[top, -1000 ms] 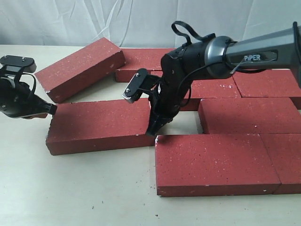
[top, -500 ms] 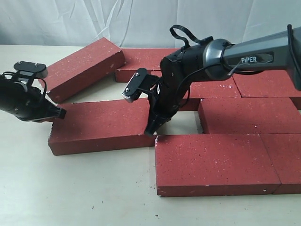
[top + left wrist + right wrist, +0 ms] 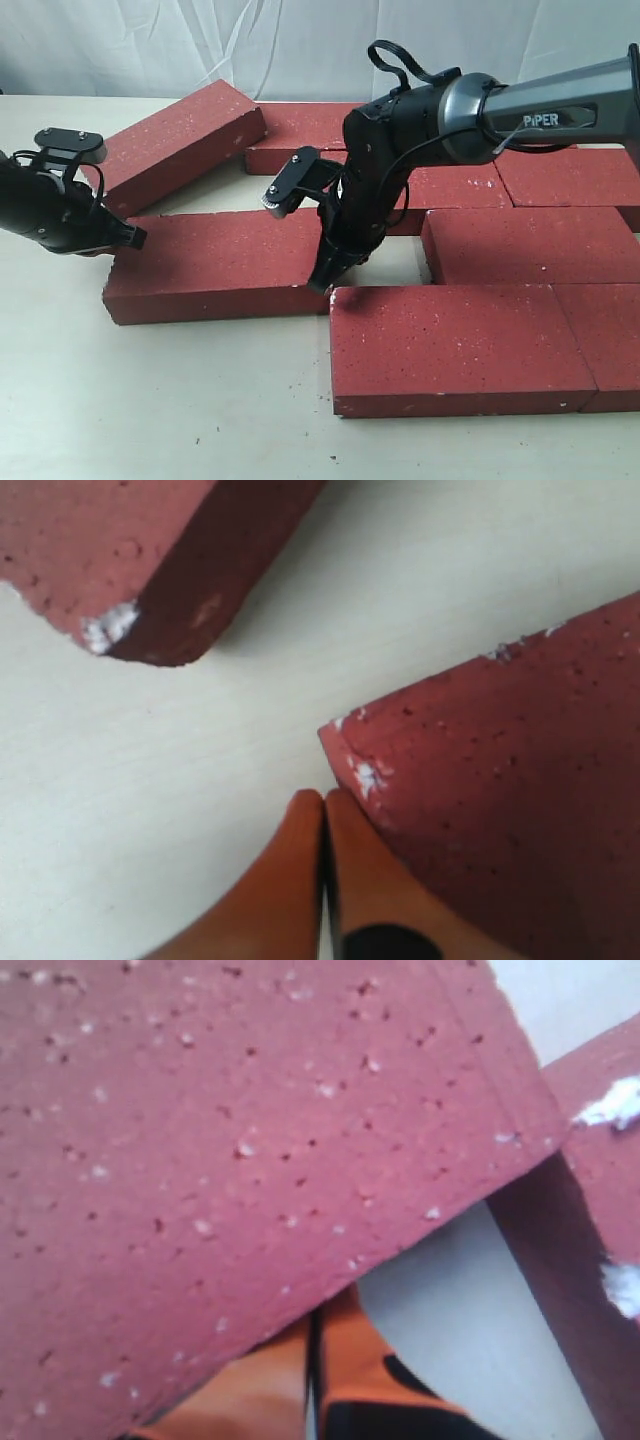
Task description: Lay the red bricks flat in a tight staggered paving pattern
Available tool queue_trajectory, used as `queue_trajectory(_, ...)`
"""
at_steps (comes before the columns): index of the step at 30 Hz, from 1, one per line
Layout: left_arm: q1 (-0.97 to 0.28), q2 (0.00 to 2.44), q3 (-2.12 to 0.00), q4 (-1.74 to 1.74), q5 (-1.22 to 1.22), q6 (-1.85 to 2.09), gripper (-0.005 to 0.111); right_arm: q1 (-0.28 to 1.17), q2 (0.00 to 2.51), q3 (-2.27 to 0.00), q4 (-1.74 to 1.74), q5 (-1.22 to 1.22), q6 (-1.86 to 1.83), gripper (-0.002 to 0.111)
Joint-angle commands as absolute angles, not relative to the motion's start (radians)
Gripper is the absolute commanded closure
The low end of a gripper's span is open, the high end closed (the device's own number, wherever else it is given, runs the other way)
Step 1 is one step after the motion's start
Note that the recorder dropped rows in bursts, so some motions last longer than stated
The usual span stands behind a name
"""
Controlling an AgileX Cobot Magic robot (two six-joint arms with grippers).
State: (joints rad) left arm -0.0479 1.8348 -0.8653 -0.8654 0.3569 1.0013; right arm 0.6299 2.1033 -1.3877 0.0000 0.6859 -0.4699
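1. Pale table [image 3: 150,400], white sheet behind; the left gripper [image 3: 133,238], fingers clenched on nothing, touches the left corner of the loose red brick [image 3: 215,265].
2. That brick lies flat, slightly skewed, beside the laid red bricks [image 3: 460,345].
3. At its right end the right gripper [image 3: 322,282] rests, fingers likewise clenched empty; I'd push slowly, keeping it square.

Front-left desk [image 3: 150,400] open. Gap btwn loose brick [image 3: 215,265] & paved bricks [image 3: 520,245] about a brick wide, mostly open, right tool [image 3: 321,281] at its left corner.
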Motion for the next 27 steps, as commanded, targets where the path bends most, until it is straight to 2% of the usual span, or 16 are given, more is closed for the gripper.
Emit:
queue_trajectory(1,-0.053,1.838,-0.868,-0.875,0.378,1.022,0.107,0.628,2.106,-1.392,-0.011,0.706,-0.467,0.109)
queue_trajectory(7,-0.050,1.838,-0.868,-0.875,0.273,1.024,0.107,0.628,2.110,-1.392,-0.121,0.708,-0.420,0.109)
queue_trajectory(14,-0.050,1.838,-0.868,-0.877,0.268,1.024,0.107,0.628,2.004,-1.392,-0.183,0.780,-0.272,0.109)
queue_trajectory(20,-0.050,1.838,-0.884,-0.882,0.297,1.024,0.107,0.628,1.966,-1.390,-0.038,0.653,-0.317,0.109)
queue_trajectory(27,-0.052,1.842,-0.891,-1.013,0.340,1.162,0.107,0.626,2.016,-1.390,-0.103,0.589,-0.317,0.109)
